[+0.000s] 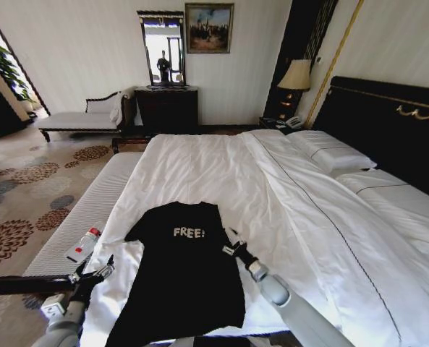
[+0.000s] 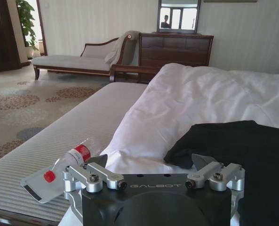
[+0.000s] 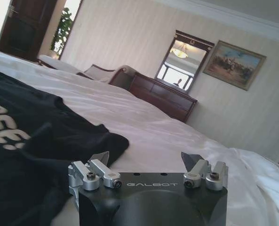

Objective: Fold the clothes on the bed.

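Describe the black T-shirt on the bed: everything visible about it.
The black T-shirt is short-sleeved, of soft-looking cloth, with small white "FREE!" lettering on the chest. It lies mostly flat, its right sleeve folded in, front up, on the white bedding of the bed, collar toward the far end, hem toward the robot. The left gripper and right gripper sit open beside its two sleeves, neither gripping it.

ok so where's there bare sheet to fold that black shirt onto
Bare white bed runs from the T-shirt collar toward the pillows, and beside the right gripper. Crowded: the left edge, where the left gripper sits by the bench's bottle.
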